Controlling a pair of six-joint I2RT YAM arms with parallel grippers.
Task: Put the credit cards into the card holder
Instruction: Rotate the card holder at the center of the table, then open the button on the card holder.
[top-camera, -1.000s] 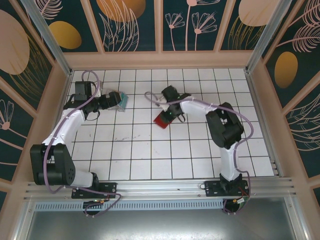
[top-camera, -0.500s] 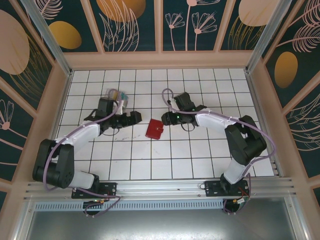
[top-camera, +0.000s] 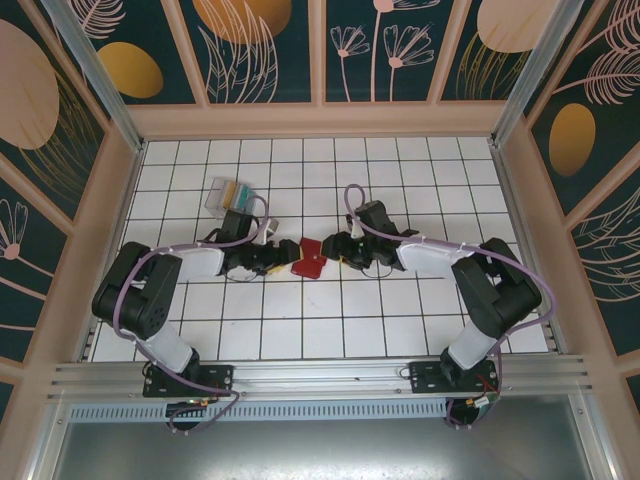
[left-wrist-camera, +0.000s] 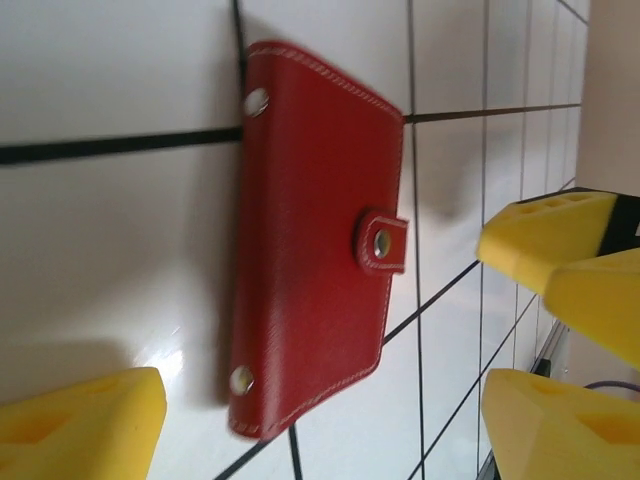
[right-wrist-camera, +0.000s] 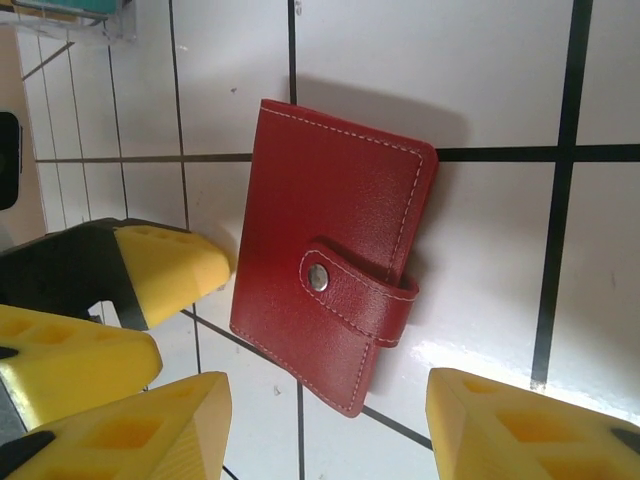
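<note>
Card holder (top-camera: 306, 259): red wallet, folded shut, lying flat on the white tiles near the middle of the table, directly between the tips of the two grippers.
Closing tab (right-wrist-camera: 352, 295): wrapped over one long edge of the holder and snapped down on a metal stud; pale stitching runs round the cover and the tab.
Left gripper (top-camera: 277, 258): low over the tiles on the holder's left side, pointing at it. In the left wrist view its yellow fingers (left-wrist-camera: 85, 425) stand wide apart with the holder lying in the gap ahead of them. Nothing is clamped, and the pads are apart from the red cover.
Right gripper (top-camera: 333, 250): low on the holder's right side, facing the left one across it. In the right wrist view its fingers (right-wrist-camera: 530, 430) are spread, with the tab edge of the holder nearest them. They grip nothing and sit just short of the leather.
Credit cards (top-camera: 232, 189): yellow-orange and teal, stacked inside the clear case toward the far left of the table, well apart from the holder.
Clear case (top-camera: 218, 199): transparent plastic, resting on the tiles just beyond the left arm.
Table (top-camera: 400, 320): white tiles with dark grid lines.
Walls (top-camera: 260, 50): dark teal panels with leaf and flower patterns, set in pale wooden frames.
</note>
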